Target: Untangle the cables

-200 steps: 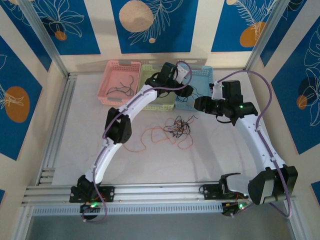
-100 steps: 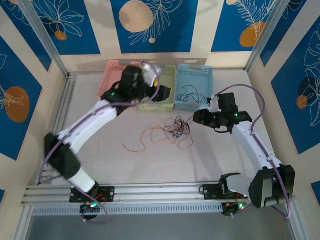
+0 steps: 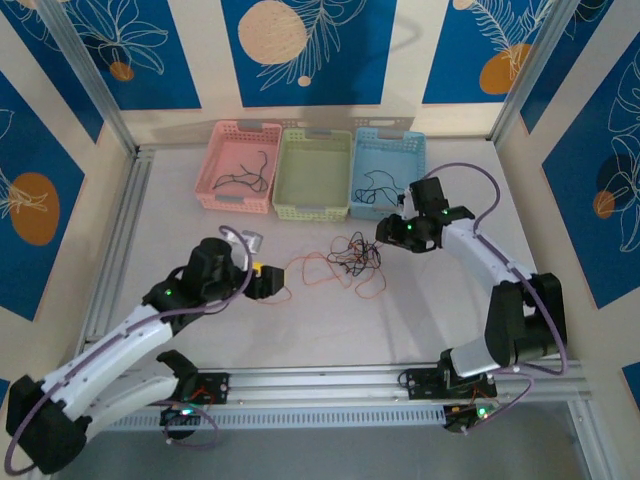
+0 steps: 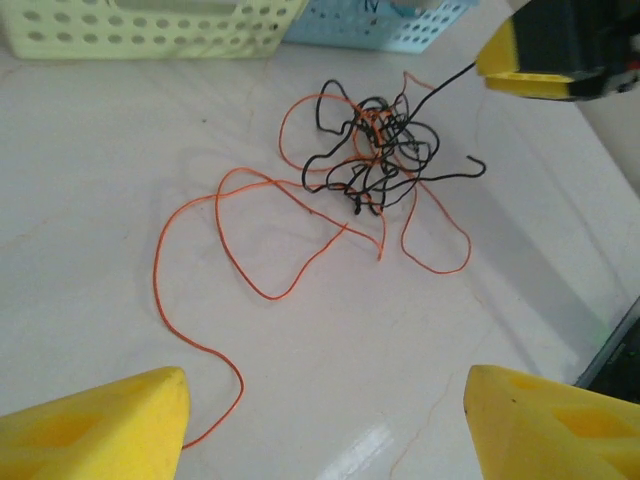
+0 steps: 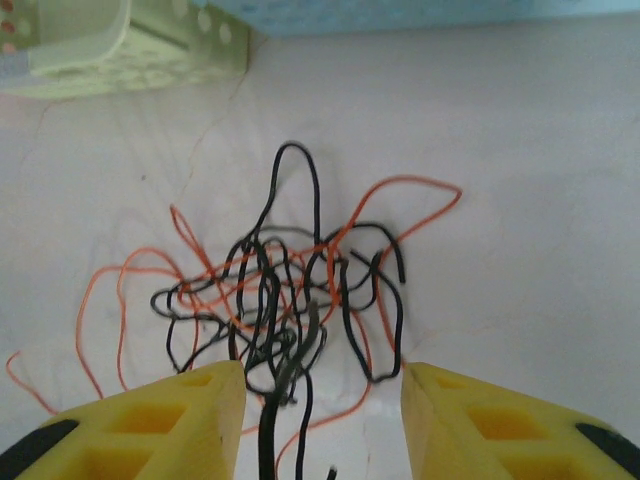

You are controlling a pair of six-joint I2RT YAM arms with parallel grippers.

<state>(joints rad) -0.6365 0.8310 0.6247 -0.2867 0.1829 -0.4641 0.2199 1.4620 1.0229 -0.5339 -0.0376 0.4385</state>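
Left arm swung off the baskets (image 3: 313, 170); my left gripper (image 3: 272, 285) gaped wide near the cables (image 3: 352, 255). Right gripper (image 3: 385, 232) sat parted over them, black strand between.

The surface (image 4: 90, 180) is smooth and white, with a soft sheen that catches pale glints. The cables (image 4: 372, 160) look like thin, smooth, plastic-coated wire. The pink basket (image 3: 240, 165), green basket (image 3: 315, 172) and blue basket (image 3: 390, 158) are perforated, slightly glossy plastic. The left hand (image 4: 325, 430) and right hand (image 5: 322, 420) have matt yellow plastic fingers (image 4: 110, 425), faintly grainy. The rails (image 3: 320, 385) are ribbed, dull metal.
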